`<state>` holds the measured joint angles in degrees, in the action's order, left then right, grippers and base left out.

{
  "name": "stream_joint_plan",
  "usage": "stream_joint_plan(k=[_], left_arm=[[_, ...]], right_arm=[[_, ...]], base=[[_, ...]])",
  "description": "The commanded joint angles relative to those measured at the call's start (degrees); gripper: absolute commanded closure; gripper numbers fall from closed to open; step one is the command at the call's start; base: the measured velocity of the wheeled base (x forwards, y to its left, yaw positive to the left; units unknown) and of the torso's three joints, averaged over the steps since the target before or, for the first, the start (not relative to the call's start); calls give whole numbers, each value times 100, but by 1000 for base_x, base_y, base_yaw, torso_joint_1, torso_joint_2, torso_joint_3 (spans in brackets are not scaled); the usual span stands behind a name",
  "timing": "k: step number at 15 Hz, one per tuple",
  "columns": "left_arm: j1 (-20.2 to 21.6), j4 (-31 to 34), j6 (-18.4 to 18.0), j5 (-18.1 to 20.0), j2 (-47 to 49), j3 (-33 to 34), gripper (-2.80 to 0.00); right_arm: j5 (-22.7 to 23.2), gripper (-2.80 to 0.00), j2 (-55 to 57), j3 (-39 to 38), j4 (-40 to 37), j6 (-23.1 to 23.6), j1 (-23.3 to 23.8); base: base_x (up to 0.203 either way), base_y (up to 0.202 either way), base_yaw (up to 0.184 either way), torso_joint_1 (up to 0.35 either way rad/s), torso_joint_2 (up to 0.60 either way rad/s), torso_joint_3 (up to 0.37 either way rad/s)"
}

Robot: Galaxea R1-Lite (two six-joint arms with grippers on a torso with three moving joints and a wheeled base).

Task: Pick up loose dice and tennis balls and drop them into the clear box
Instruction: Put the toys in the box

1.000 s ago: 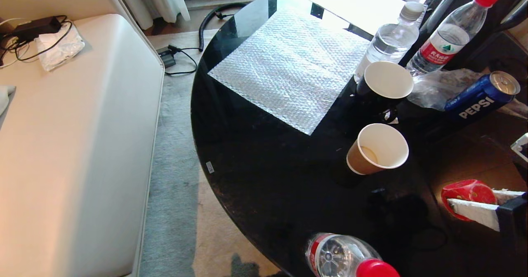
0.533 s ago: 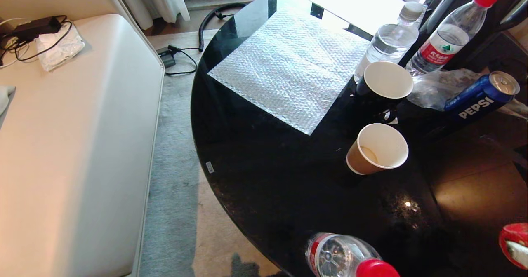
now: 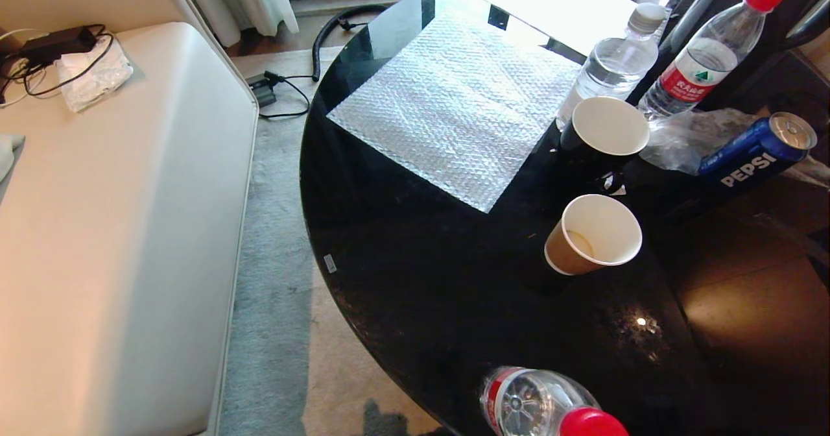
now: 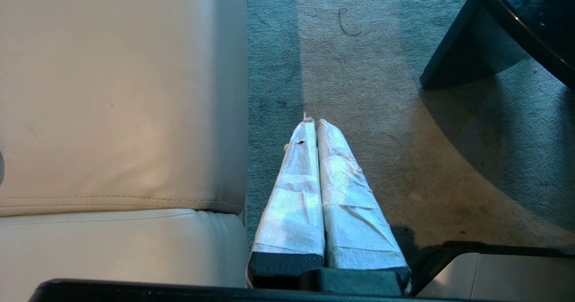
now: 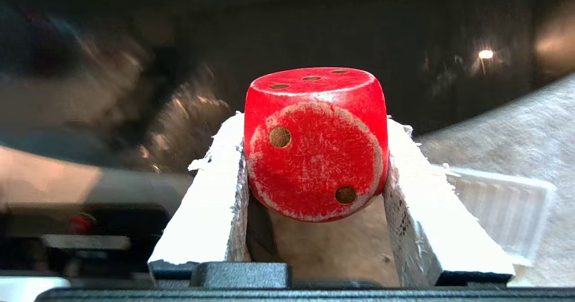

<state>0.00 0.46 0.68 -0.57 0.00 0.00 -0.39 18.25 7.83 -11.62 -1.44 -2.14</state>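
Right now my right gripper [image 5: 314,158] was clamped on the red die [image 5: 316,142], which sat pinched between the two padded fingers [image 5: 211,194], outside the head view. My left gripper [image 4: 314,122] hung parked over the carpet [image 4: 382,113] beside the sofa [image 4: 121,91], fingers pressed together.

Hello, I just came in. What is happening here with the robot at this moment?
The right gripper is shut on a red die, clamped between its white padded fingers; neither shows in the head view. The left gripper is shut and empty, hanging over the carpet beside a white sofa. On the black round table stand paper cups, water bottles and a Pepsi can.
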Motion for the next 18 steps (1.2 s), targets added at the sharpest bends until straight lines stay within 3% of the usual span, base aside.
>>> stream_joint_plan(k=[1,5,18], left_arm=[[0,-2,2,-4,0,0,0],[0,-2,2,-4,0,0,0],[0,-2,2,-4,0,9,0]], right_arm=[[32,0,-839,-183,-124,398,232],[66,0,-1852,-288,-124,547,240],[66,0,-1825,-291,-113,426,240]], base=[[0,0,0,0,0,0],[0,0,0,0,0,0],[0,0,0,0,0,0]])
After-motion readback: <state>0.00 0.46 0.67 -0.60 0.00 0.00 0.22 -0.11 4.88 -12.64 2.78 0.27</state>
